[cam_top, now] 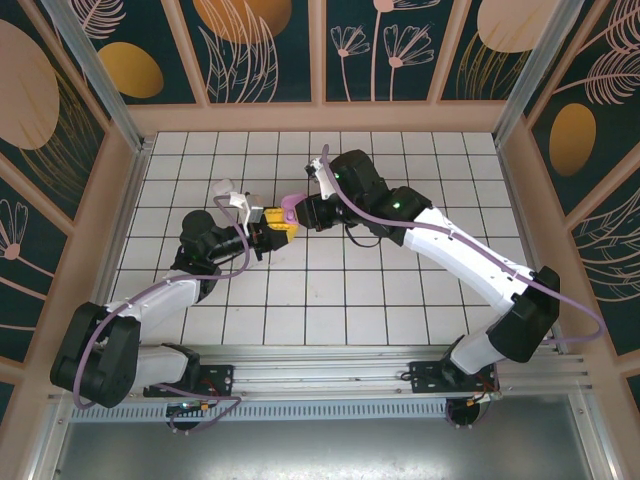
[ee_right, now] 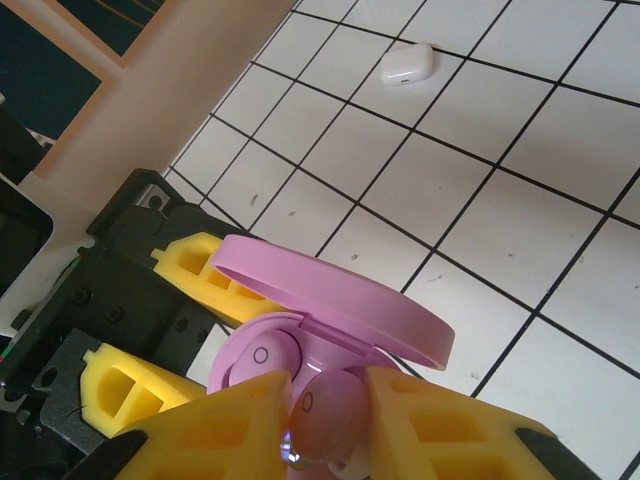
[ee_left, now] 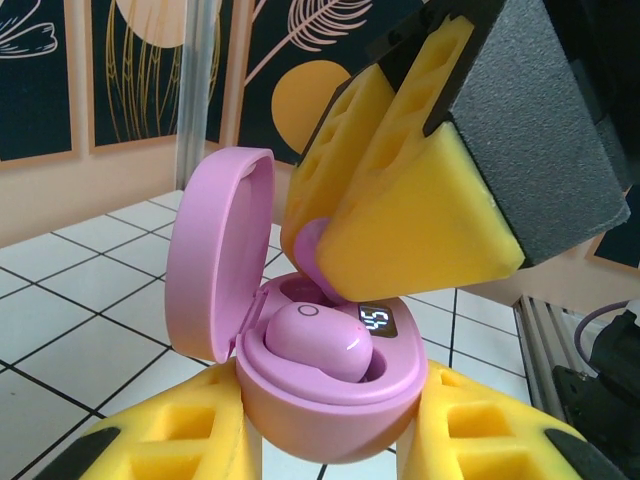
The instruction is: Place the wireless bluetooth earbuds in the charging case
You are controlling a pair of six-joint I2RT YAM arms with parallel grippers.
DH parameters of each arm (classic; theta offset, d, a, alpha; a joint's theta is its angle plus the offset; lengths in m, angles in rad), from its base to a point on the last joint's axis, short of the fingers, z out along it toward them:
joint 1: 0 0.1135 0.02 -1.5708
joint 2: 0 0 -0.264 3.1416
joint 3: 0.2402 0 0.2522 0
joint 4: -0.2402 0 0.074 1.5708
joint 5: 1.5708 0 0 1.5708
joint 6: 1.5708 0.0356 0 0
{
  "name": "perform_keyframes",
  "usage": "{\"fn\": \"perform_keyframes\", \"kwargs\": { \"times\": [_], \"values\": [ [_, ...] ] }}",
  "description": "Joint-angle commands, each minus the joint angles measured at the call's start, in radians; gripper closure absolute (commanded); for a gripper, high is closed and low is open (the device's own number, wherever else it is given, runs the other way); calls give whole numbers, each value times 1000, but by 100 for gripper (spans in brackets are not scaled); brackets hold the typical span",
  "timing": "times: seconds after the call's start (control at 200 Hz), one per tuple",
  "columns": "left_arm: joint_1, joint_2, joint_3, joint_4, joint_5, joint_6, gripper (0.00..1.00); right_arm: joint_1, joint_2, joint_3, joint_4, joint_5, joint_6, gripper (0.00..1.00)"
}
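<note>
My left gripper [ee_left: 330,445] is shut on a pale purple charging case [ee_left: 335,400], held up with its lid [ee_left: 215,250] swung open. One purple earbud [ee_left: 320,340] lies seated in the near socket, beside a lit number display [ee_left: 375,320]. My right gripper [ee_right: 328,425] comes down from above, opening around a second purple earbud [ee_right: 335,412] right at the case's other socket, next to the seated earbud [ee_right: 260,358]. Its yellow fingers [ee_left: 400,200] hide that socket in the left wrist view. From above, both grippers meet at the case [cam_top: 290,208] over mid-table.
A small white charging case [ee_right: 407,64] lies shut on the tiled floor beyond the grippers, also visible at the left [cam_top: 222,186] in the top view. Wooden walls [cam_top: 135,150] enclose the white tiles [cam_top: 400,290].
</note>
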Motion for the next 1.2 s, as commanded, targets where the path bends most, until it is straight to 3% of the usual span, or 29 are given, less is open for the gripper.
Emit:
{"fn": "perform_keyframes", "kwargs": {
  "times": [0.0,1.196],
  "values": [
    [5,4,11,52,16,-12,84,6,5,31,-37,17,-15,73],
    [5,-8,17,32,22,-2,83,-13,-75,78,-29,96,18,66]
  ]
}}
